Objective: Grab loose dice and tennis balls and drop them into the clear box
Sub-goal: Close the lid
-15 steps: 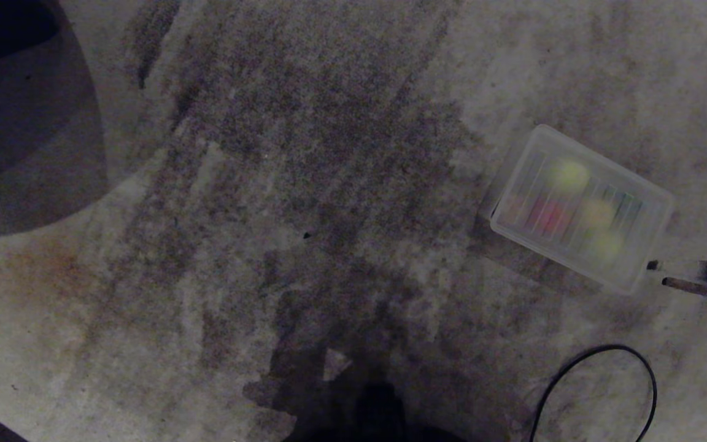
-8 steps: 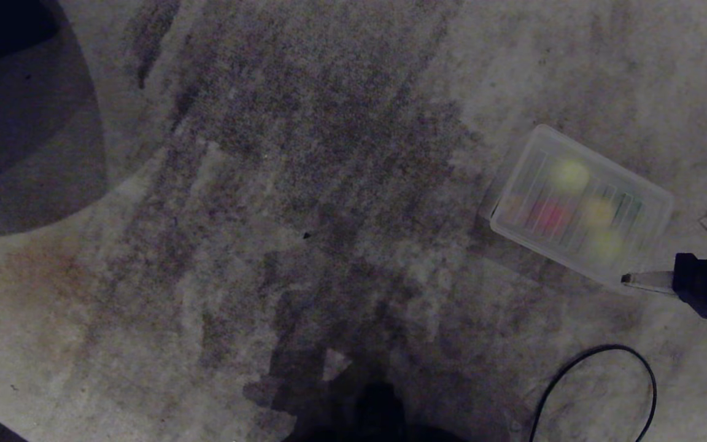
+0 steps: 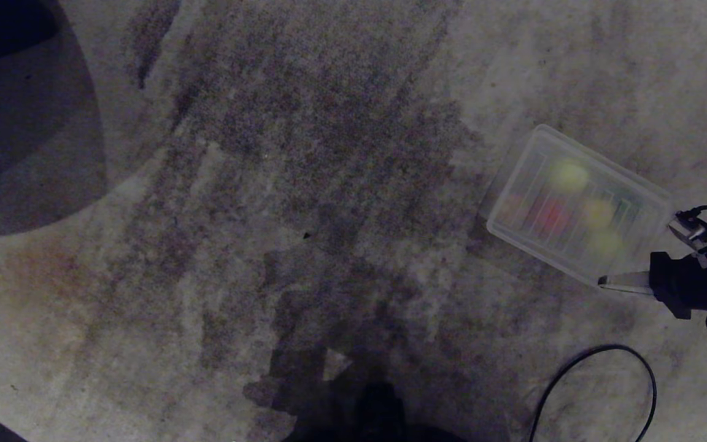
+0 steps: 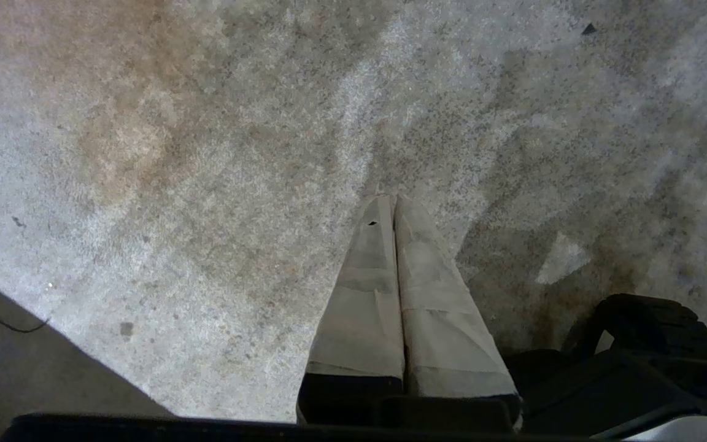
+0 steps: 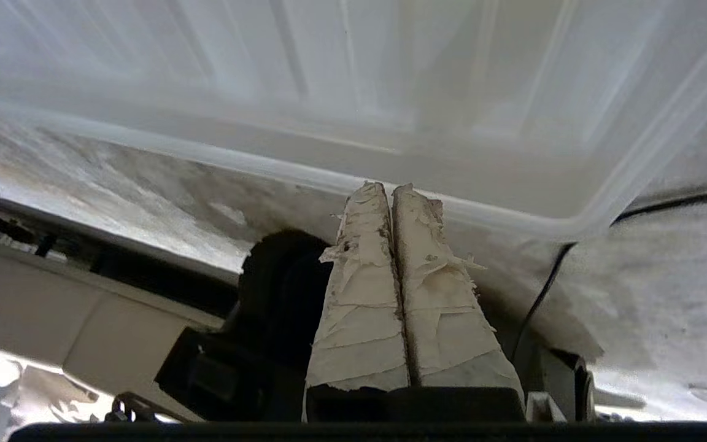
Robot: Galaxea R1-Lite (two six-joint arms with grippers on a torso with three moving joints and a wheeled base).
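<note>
I see a dirty grey carpet (image 3: 304,184) with dark stains and a black cable (image 3: 599,380) looping on it. The clear box (image 3: 516,230) sits on the carpet at my right, its ribbed lid (image 3: 636,212) on, balls and dice showing blurry inside. My right gripper (image 3: 602,281) touches its near corner, jaws pressed together, holding nothing. I think it could shove the box or snag the cable. My left gripper (image 4: 393,205) hangs closed and empty.

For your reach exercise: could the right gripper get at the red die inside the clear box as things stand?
Probably not yet. The right gripper is shut, its tips at the near edge of the clear box. A ribbed lid appears to cover the box, so the red die looks sealed in.
</note>
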